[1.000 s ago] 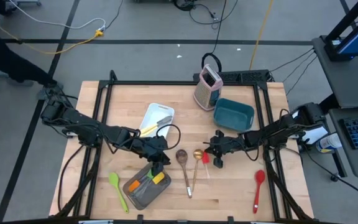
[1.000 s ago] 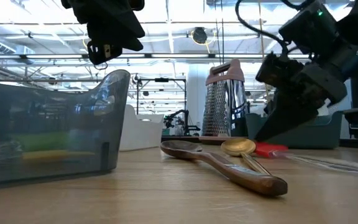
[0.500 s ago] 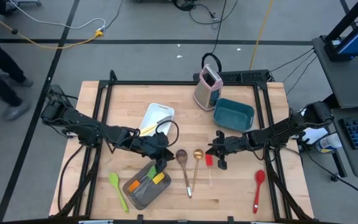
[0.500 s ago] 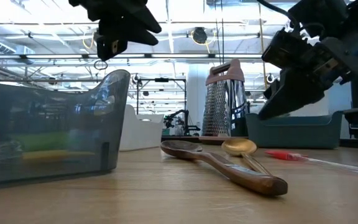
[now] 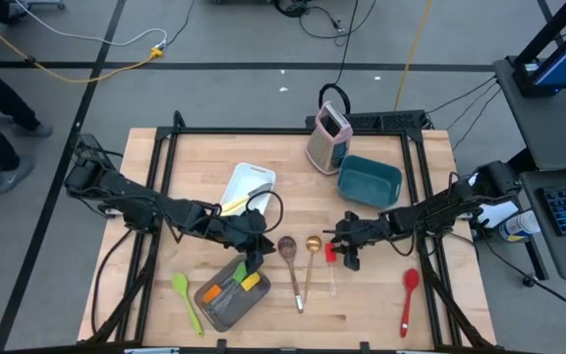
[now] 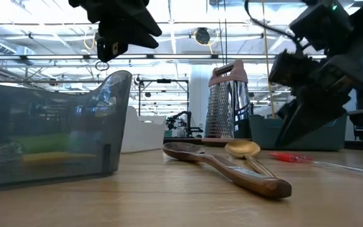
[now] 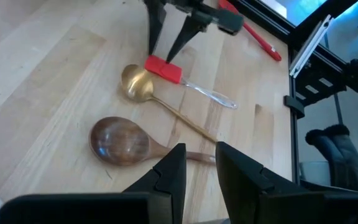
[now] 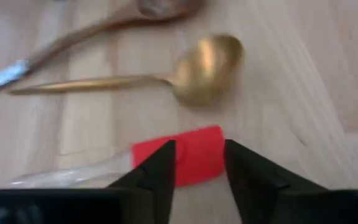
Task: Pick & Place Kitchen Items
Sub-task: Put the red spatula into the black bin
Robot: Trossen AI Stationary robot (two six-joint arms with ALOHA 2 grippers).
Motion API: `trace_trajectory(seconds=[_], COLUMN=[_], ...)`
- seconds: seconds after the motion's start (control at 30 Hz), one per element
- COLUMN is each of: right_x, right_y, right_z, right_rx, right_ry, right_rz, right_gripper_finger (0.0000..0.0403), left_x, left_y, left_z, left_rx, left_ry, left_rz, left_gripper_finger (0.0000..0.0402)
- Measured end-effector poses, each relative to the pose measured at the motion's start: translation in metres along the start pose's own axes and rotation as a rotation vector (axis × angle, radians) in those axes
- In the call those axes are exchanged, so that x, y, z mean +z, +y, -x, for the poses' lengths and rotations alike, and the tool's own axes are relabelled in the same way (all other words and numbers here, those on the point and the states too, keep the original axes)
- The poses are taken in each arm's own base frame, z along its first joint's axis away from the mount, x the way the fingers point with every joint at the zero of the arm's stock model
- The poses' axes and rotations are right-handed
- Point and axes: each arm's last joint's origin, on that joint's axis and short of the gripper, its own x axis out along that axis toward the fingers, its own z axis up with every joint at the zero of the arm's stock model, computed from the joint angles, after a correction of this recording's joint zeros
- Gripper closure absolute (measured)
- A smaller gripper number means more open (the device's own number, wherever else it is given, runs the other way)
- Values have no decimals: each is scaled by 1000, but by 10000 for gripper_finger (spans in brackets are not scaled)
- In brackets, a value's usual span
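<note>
- Hovering just above the red spatula (image 5: 330, 253) near mid-table: right gripper (image 5: 346, 246), fingers spread, nothing held, red head lined up between the fingers in the right wrist view.
- Poised over the grey pan (image 5: 226, 304): left gripper (image 5: 251, 258), fingers parted, empty.
- Lying flat on the wooden table (image 5: 381, 315): red spatula, a small rectangular red head (image 8: 185, 155) on a clear, nearly see-through handle running toward the front edge.
- Resting just beside that head: gold spoon (image 5: 311, 258), bowl close to the red blade, possibly touching; hard to settle from the overhead view.
- Next along toward the pan: brown wooden spoon (image 5: 290, 260), handle angled the same way.
- Elsewhere: red spoon (image 5: 409, 295) well apart at the right front, green spatula (image 5: 185, 298) beside the pan, orange spatula (image 5: 213, 292) and a yellow item already in the pan, yellow-handled knife (image 5: 244, 201) on the white tray (image 5: 249, 177).
- Risk one: closing on the thin, flat head and only pinching its edge, likely letting the spatula swing or slip out on the lift.
- Risk two: descending slightly off line and nudging the gold spoon, given how close its bowl sits.
- Risk three: fingertips pressing into the tabletop, since the blade lies so low.
</note>
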Motion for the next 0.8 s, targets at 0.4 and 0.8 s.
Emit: trace_trajectory(seconds=[0.4, 0.8], right_x=[-13, -36], right_y=[-10, -19], right_z=[-4, 1], right_rx=[52, 97], right_ry=[19, -19], right_rz=[-211, -341], right_gripper_finger=[196, 257], left_x=[0, 0], left_y=[0, 0], left_z=[0, 0], left_rx=[-1, 0], left_ry=[-1, -2], left_rz=[0, 5], left_gripper_finger=[311, 311])
